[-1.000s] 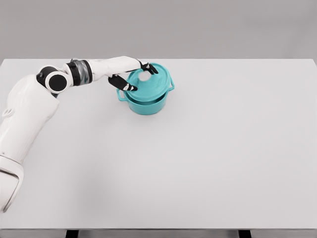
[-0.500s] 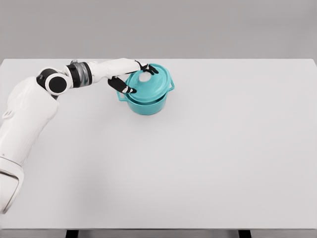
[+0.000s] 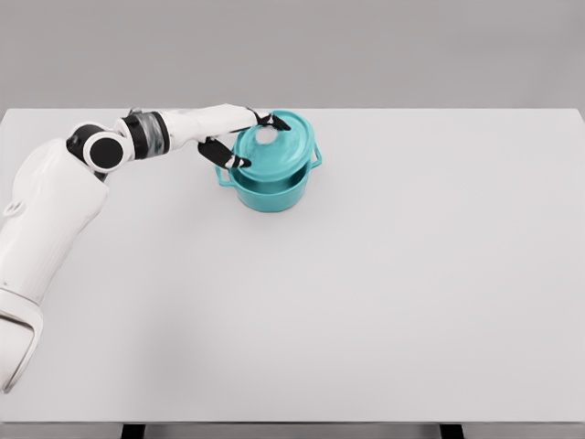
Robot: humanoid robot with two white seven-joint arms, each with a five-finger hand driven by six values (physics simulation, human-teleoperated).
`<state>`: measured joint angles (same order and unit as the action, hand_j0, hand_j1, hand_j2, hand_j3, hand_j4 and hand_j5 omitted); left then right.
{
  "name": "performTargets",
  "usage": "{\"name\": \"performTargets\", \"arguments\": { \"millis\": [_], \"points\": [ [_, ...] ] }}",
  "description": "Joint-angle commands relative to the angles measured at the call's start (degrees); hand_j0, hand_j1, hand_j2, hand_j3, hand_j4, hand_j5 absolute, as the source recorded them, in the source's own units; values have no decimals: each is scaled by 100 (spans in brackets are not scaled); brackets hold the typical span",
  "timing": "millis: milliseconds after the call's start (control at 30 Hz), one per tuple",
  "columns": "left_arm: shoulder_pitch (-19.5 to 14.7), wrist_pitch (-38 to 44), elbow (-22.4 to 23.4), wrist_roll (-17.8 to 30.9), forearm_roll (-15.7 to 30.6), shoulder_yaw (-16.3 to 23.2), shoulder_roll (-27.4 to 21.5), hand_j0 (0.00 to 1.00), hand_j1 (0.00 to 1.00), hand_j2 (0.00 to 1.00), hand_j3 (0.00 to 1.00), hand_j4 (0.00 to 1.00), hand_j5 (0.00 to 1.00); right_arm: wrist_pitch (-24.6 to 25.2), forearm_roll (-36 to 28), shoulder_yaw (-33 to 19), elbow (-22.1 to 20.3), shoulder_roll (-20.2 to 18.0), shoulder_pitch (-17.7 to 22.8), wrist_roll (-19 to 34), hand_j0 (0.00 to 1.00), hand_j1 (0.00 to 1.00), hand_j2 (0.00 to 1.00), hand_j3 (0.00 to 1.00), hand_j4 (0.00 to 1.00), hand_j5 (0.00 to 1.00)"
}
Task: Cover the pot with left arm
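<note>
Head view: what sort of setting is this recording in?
Likely a bare simulated tabletop test scene: a plain white table, a flat grey backdrop, and only a teal pot with its lid held by the left robot hand.

White table (image 3: pixel 384 302): open across the whole right side and front. Only obstruction a teal pot (image 3: pixel 271 188) at rear left of centre, teal lid (image 3: pixel 274 151) tilted on top. Left hand (image 3: pixel 236 139) and forearm occupying pot's left flank; approach there blocked. Right flank of pot unobstructed.

Lighting: bright, even, diffuse; surface (image 3: pixel 384 293) showing no glare, almost no shadows. Render: slightly soft, undistorted at frame edges.
</note>
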<state>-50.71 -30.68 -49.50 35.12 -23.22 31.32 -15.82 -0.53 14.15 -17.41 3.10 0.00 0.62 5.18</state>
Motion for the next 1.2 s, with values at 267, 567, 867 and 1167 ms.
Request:
{"name": "performTargets", "arguments": {
  "millis": [267,567,867,1167],
  "points": [
    [9,89,-60,-12,-24,-3,-61,83,83,83,83,83,83,0,1,1,-2,0,9,1,100,100,100,100,100,100],
    [26,89,-394,-12,-7,32,-193,83,83,83,83,83,83,0,1,1,-2,0,9,1,100,100,100,100,100,100],
    [35,89,-534,-12,11,32,-281,83,83,83,83,83,83,0,1,1,7,0,9,1,100,100,100,100,100,100],
    [97,89,-798,-12,20,32,-378,85,85,85,85,85,85,0,1,1,-2,0,9,1,100,100,100,100,100,100]
  ]
}}
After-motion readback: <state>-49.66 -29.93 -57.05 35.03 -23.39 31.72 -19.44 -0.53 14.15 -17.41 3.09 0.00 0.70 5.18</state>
